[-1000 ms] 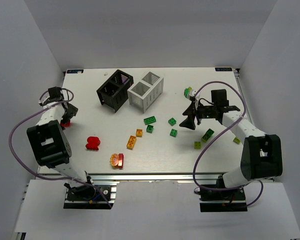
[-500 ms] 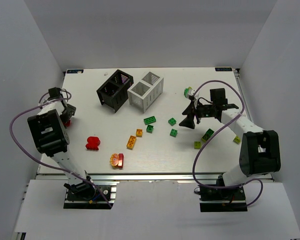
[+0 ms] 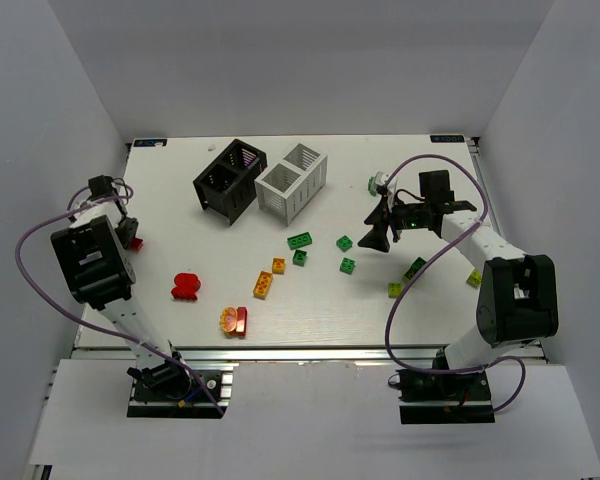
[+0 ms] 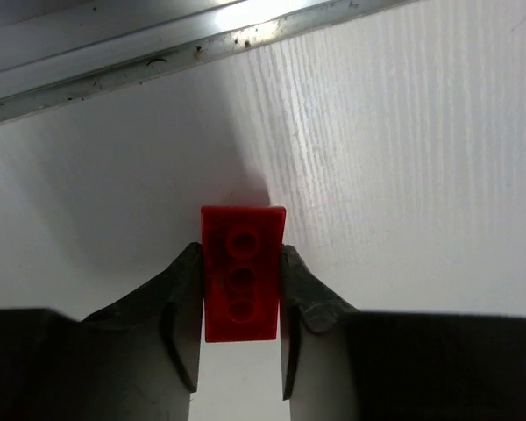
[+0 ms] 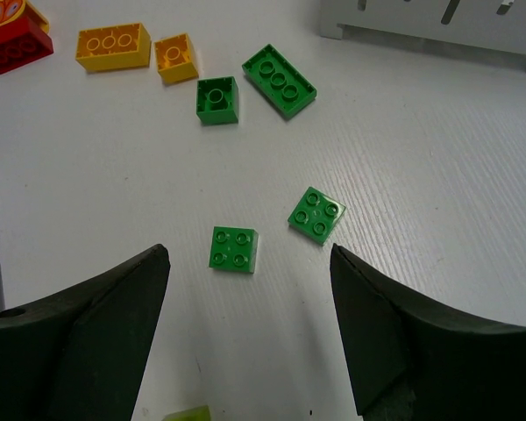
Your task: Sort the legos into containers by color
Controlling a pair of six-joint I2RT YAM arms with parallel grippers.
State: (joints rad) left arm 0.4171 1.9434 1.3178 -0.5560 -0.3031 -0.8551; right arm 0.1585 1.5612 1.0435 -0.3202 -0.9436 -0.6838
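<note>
- The left gripper (image 4: 240, 256) pinches a red lego (image 4: 241, 276) by its long sides, one finger pressed flat against each flank; the brick lies on the table (image 3: 200, 250) at the far-left edge, just beside the aluminium rail (image 4: 158, 53).
- The right gripper (image 5: 248, 254) hangs with its jaws spread wide and empty above two small green legos (image 5: 233, 249); orange-yellow legos (image 5: 114, 46) lie beyond them.
- The black container (image 3: 230, 178) and the white container (image 3: 292, 180) stand side by side toward the back of the table, well apart from the red brick.
- The step in hand appears to be lifting the red brick for the carry to the racks.
- To do it well: make sure the pinch is firm before rising; lift straight up, so the brick neither scrapes the rail nor twists between the fingers; travel high enough to clear the slatted walls; let go only when squarely over one compartment, and reserve that one for red.
</note>
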